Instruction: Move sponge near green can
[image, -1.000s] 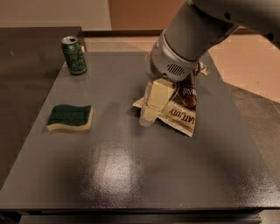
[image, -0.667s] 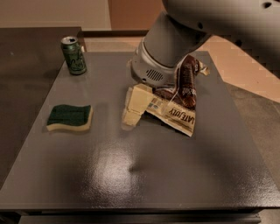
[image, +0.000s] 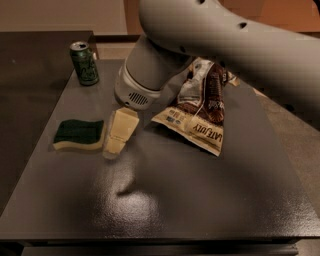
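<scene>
Where end effector (image: 114, 144) hovers, sponge (image: 80, 135) lies beside (green can (image: 84, 63) apart).

The sponge (image: 80, 134) has a dark green top over a pale yellow layer. The green can (image: 85, 64) is dark green with pale markings and a silver top rim. The tool (image: 114, 146), just beside the right edge of the sponge, is cream-coloured (almost the same tone as the yellow layer). The arm (image: 225, 40) above it is light grey, with a whiter band that has small dark slots. The snack bag (image: 202, 107) is brown and cream with dark lettering. The table (image: 200, 200) is dark grey, with a pale patch of reflected light near its front.
</scene>
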